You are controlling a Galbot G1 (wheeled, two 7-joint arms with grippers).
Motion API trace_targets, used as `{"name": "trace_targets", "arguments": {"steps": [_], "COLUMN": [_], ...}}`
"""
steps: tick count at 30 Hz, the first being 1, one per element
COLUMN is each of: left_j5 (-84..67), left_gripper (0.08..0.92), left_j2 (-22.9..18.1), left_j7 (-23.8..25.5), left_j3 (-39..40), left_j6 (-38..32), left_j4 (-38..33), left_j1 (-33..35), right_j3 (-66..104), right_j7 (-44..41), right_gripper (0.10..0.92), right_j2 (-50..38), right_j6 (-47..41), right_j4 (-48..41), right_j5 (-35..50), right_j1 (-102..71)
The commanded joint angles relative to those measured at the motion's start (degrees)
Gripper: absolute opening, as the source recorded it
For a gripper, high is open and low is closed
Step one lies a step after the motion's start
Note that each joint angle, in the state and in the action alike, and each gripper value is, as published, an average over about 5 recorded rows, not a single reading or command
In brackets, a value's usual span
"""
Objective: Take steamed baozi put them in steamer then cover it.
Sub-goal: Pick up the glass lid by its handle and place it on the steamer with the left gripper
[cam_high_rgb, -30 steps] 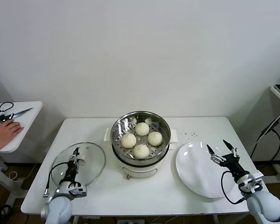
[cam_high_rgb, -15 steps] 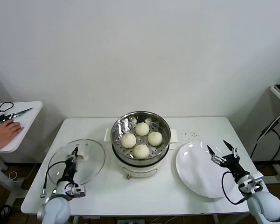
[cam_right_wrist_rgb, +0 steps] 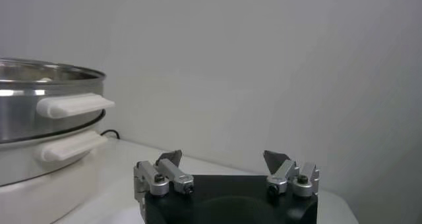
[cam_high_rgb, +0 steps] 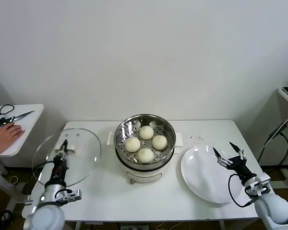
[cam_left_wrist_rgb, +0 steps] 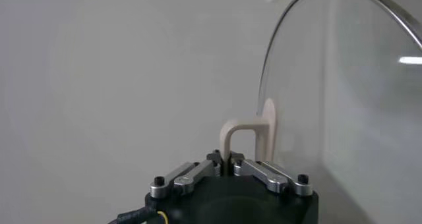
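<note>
Sitting in the steamer (cam_high_rgb: 145, 139) at table centre: all four steamed baozi (cam_high_rgb: 145, 143), clustered on the perforated tray, touching or nearly touching each other. Pot is uncovered, steel wall shiny, cream base under it with side handles; the right wrist view shows those handles (cam_right_wrist_rgb: 74, 105) close up.

The cover (cam_high_rgb: 67, 156) is off the table, tilted, to the left of the steamer and well apart from it, its left edge hanging past the table's (cam_high_rgb: 149, 194) left side. Left gripper (cam_high_rgb: 64, 147) has it by the white handle (cam_left_wrist_rgb: 247, 134), fingers pressed together on the handle bar; left wrist view shows the pinch clearly, glass and metal rim curving away beyond it.

Right gripper (cam_high_rgb: 229, 154) is parked over the white plate (cam_high_rgb: 206, 175) on the right of the table, fingers spread wide, holding nothing.

Outside the workspace: small side table (cam_high_rgb: 14, 127) far left with scissors (cam_high_rgb: 12, 116) on it and a person's hand (cam_high_rgb: 4, 136) resting flat.
</note>
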Motion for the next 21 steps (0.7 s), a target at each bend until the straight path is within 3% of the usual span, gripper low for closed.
{"name": "trace_targets", "arguments": {"steps": [1, 5, 9, 13, 21], "left_j5": [-2.82, -4.24, -1.68, 1.24, 8.22], "left_gripper": [0.147, 0.147, 0.147, 0.147, 0.147], "left_j2": [9.87, 15.64, 16.65, 14.04, 3.66], "left_j7": [1.23, 5.05, 10.07, 13.82, 21.69], "left_j3": [8.44, 19.41, 30.23, 38.73, 48.52], "left_j6": [14.76, 21.85, 26.5, 30.31, 31.34], "left_j4": [-12.29, -12.94, -11.75, -8.05, -2.06], "left_j1": [-0.04, -7.23, -14.3, -21.5, -33.6], "right_j3": [-1.36, -2.73, -3.37, -3.6, -2.67], "right_j7": [0.21, 0.43, 0.53, 0.45, 0.14], "right_gripper": [0.823, 0.823, 0.823, 0.823, 0.823], "right_j2": [-0.73, -1.55, -1.73, -1.65, -1.64], "right_j6": [-0.03, -0.06, -0.02, 0.14, 0.69], "right_j4": [-0.86, -1.99, -2.97, -3.98, -5.44], "right_j5": [-0.37, -0.88, -1.09, -1.36, -1.79], "right_j1": [1.93, 3.56, 4.48, 5.02, 4.86]}}
